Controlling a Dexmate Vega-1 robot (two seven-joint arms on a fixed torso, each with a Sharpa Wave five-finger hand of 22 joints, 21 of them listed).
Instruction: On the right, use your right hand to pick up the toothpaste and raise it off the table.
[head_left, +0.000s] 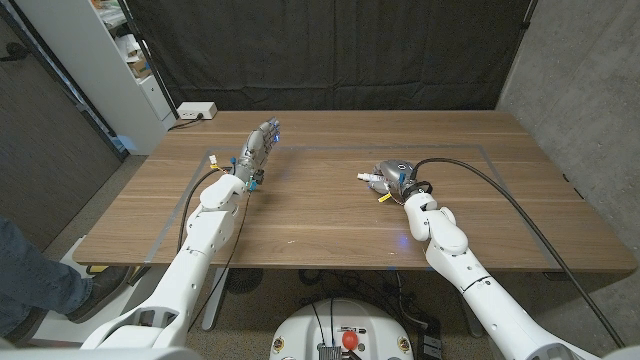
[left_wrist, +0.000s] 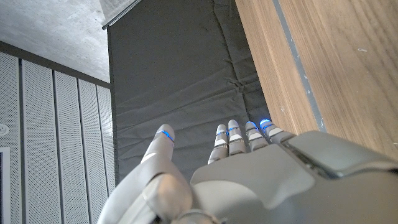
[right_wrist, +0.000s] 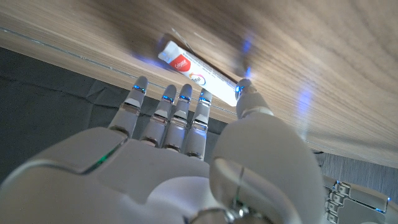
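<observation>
Right wrist view: toothpaste (right_wrist: 198, 74) on table just beyond right hand's (right_wrist: 186, 155) fingertips.

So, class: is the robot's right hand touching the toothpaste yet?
Cannot tell. In the right wrist view the right hand reaches over the toothpaste and its fingertips overlap the tube's edge, but no frame plainly shows contact or a gap.

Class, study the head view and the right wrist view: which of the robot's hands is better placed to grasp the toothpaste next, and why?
Right. The right hand is at the toothpaste, fingers spread just over it. The left hand is well away across the table, holding nothing.
</observation>
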